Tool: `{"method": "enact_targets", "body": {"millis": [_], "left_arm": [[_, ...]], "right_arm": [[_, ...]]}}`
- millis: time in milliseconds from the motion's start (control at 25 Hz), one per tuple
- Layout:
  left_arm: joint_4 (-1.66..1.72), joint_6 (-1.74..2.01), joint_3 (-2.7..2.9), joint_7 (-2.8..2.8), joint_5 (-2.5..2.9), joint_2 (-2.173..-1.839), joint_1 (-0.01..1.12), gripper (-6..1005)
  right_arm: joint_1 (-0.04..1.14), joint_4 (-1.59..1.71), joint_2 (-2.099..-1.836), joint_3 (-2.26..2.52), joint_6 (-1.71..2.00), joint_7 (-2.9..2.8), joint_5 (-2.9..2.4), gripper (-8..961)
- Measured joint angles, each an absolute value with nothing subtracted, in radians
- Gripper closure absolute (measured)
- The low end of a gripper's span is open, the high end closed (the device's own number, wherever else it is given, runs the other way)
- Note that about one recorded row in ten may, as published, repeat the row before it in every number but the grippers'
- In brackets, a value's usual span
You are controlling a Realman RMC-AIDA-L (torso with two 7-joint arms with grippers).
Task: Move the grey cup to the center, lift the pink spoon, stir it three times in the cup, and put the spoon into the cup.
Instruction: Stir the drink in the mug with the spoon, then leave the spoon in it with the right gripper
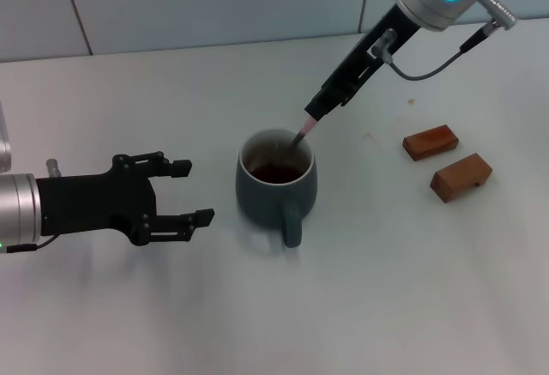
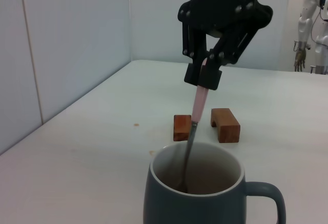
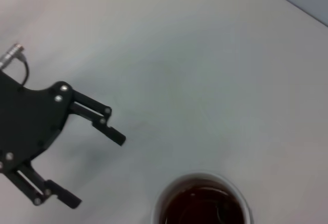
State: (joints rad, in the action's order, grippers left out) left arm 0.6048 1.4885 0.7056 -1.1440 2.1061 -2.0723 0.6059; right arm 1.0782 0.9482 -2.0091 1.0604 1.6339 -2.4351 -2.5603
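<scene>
gripping the pink spoon (image 2: 199,100), right gripper (image 2: 203,76) dips it into the grey cup (image 1: 276,188).

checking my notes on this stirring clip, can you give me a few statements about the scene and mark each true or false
1. The right gripper is shut on the pink spoon, whose metal end dips into the grey cup. True.
2. The left gripper is clamped on the cup's handle. False: it is open and stands apart from the cup, on the robot's left of it.
3. The cup holds dark brown liquid. True.
4. The two wooden blocks lie between the left gripper and the cup. False: they lie on the robot's right of the cup.
5. The cup is tipped on its side. False: it stands upright on the table.
</scene>
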Motion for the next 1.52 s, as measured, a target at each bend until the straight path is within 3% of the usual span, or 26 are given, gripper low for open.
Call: {"method": "enact_targets", "body": {"millis": [120,480,600,800,1040,1120,1240,1400,1520], "left_arm": [[0.605,1.489,0.706,-1.144,2.106,-2.072,0.605,194],[0.606,1.492,0.706,-1.142,2.106,-2.072,0.604,194],[0.605,1.495,0.706,-1.142,2.106,-2.072,0.603,194],[0.605,1.498,0.706,-1.132,2.106,-2.072,0.597,193],[0.607,1.508,0.706,-1.129,2.105,-2.072,0.594,193],[0.608,1.511,0.706,-1.129,2.102,-2.071,0.593,194],[0.608,1.516,0.706,-1.129,2.099,-2.071,0.592,194],[0.608,1.522,0.706,-1.129,2.098,-2.071,0.591,193],[0.608,1.523,0.706,-1.129,2.098,-2.07,0.59,193]], "right_arm": [[1.079,0.95,-2.008,1.06,1.669,-2.449,-2.56,834],[1.096,0.943,-2.047,1.066,1.678,-2.453,-2.558,833],[1.107,0.922,-2.045,1.062,1.63,-2.443,-2.558,833],[1.123,0.87,-2.012,1.059,1.608,-2.445,-2.57,834],[1.118,0.875,-2.017,1.06,1.661,-2.455,-2.582,833],[1.121,0.876,-2.037,1.058,1.671,-2.452,-2.577,833],[1.128,0.877,-2.048,1.058,1.64,-2.444,-2.576,834],[1.13,0.877,-2.044,1.062,1.607,-2.441,-2.581,834],[1.12,0.877,-2.021,1.06,1.601,-2.448,-2.586,834]]}}
